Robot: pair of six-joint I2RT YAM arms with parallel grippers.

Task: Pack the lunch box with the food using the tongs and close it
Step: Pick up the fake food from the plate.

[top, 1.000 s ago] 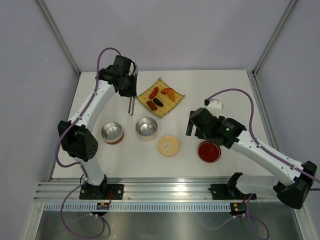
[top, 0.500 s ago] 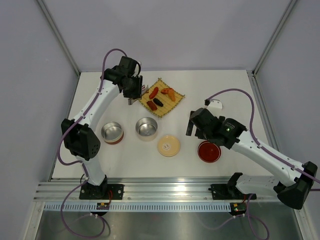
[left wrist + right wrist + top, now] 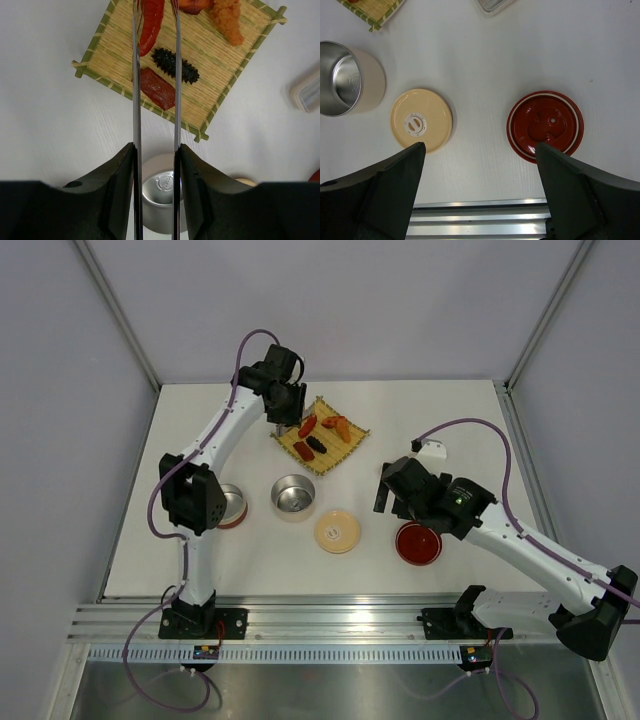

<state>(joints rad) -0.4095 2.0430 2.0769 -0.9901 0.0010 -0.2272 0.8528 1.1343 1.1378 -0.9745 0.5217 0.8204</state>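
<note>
Left pincer [image 3: 155, 150] clamps the tongs [image 3: 135, 100] by their two arms, and those arms run out over the mat [image 3: 110, 55], one each side of the red sausage [image 3: 151, 22]. The lunch box [image 3: 293, 496] sits open on the worktop [image 3: 450, 410] near the mat, cream lid [image 3: 421, 120] just beside it. Right pincer [image 3: 480, 152] hangs wide, holding nothing, above the bare patch between that lid and the red lid [image 3: 544, 125]. Danger, I'd say: thin smooth arms on a rounded piece, so squeeze off-centre and it squirts out or nudges the dark piece [image 3: 175, 65]. The left wrist view shows the straddle but crops the tips; from overhead the tongs barely show beneath the wrist.
</note>
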